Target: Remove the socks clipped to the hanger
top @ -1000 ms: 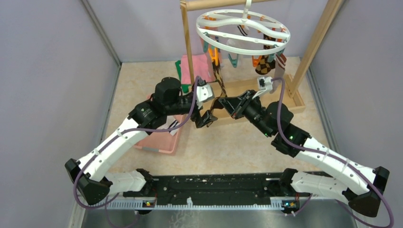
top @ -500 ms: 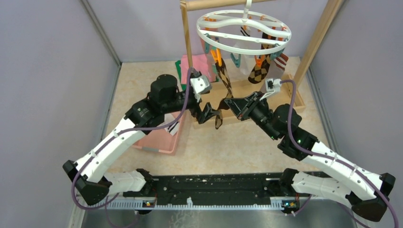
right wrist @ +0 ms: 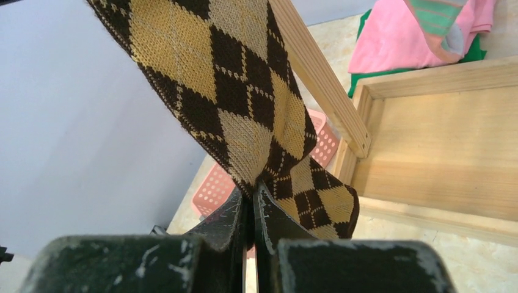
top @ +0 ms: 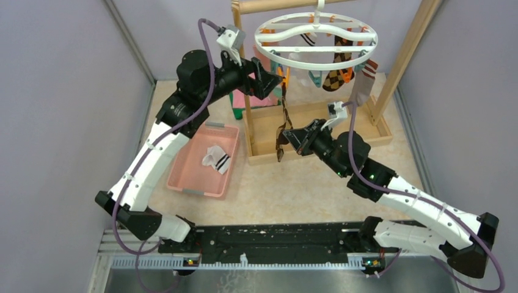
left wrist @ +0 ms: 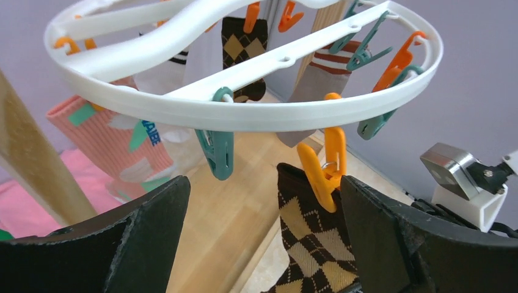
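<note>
Raised to the hanger (left wrist: 244, 113), the left gripper (left wrist: 266, 220) is held wide open astride the orange clip (left wrist: 327, 165) pinning the argyle sock (left wrist: 311, 244), whose lower end is pinched in the closed right gripper (right wrist: 250, 207); the hanger could be unhooked by an early tug.

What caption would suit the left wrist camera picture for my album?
Open left end effector faces the orange clip holding a brown argyle sock on the white ring hanger.
</note>
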`<state>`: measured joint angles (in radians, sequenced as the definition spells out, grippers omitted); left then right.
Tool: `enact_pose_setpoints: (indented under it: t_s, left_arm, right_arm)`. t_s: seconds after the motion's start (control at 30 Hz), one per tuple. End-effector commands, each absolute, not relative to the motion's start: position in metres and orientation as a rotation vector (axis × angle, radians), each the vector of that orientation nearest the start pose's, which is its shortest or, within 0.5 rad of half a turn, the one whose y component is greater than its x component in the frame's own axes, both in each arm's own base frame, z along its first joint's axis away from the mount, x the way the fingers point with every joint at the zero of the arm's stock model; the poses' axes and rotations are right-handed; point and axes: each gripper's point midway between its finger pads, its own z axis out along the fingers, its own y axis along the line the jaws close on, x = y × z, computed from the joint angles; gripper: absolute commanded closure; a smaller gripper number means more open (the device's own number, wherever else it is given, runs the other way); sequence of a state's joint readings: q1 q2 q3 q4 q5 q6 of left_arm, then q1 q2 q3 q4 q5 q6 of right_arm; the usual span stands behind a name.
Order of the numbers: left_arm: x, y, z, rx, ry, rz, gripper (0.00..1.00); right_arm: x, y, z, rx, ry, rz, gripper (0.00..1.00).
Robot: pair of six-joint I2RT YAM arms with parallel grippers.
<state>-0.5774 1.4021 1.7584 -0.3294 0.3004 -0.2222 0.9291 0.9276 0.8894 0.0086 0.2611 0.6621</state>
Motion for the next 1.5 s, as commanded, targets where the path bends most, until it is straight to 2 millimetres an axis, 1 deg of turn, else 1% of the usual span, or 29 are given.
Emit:
enact_pose_setpoints:
  t_s: [0.0,0.13,0.23,0.4,0.6,0.8,0.93,1.03,1.1,1.27,1.37,1.47]
  left_arm:
    - [0.321,-0.293,0.497,0.485,1.493,-0.961,0.01]
    - [0.313,-0.298,0.5,0.496,1.488,-1.027,0.01]
    - [0.306,-0.298,0.503,0.494,1.482,-1.056,0.01]
    - [0.294,-0.298,0.516,0.517,1.447,-1.109,0.01]
    - [0.296,-0.3,0.509,0.512,1.471,-1.12,0.01]
    - [0.304,-0.305,0.506,0.507,1.469,-1.124,0.01]
    - [0.303,-0.313,0.509,0.556,1.435,-1.147,0.01]
    - [0.305,-0.318,0.503,0.591,1.429,-1.14,0.01]
    - [0.307,-0.32,0.5,0.597,1.433,-1.133,0.01]
    - [0.312,-0.323,0.501,0.608,1.423,-1.116,0.01]
    - [0.316,-0.327,0.5,0.614,1.418,-1.106,0.04]
    - [0.318,-0.331,0.501,0.651,1.388,-1.092,0.11]
  right_arm:
    - [0.232,0.277,0.348,-0.014,1.643,1.029,1.0]
    - [0.235,0.282,0.349,-0.024,1.644,1.024,1.0]
    - [0.238,0.287,0.347,-0.032,1.649,1.021,1.0]
    - [0.241,0.294,0.346,-0.045,1.656,1.02,1.0]
    - [0.243,0.299,0.346,-0.053,1.655,1.026,1.0]
    - [0.246,0.304,0.351,-0.063,1.652,1.033,1.0]
    - [0.247,0.308,0.351,-0.066,1.653,1.039,1.0]
    - [0.249,0.313,0.35,-0.068,1.656,1.047,1.0]
    - [0.25,0.315,0.349,-0.07,1.658,1.051,1.0]
    - [0.251,0.318,0.347,-0.074,1.659,1.054,1.0]
    - [0.251,0.319,0.347,-0.075,1.659,1.054,1.0]
    - [0.251,0.319,0.347,-0.075,1.656,1.057,1.0]
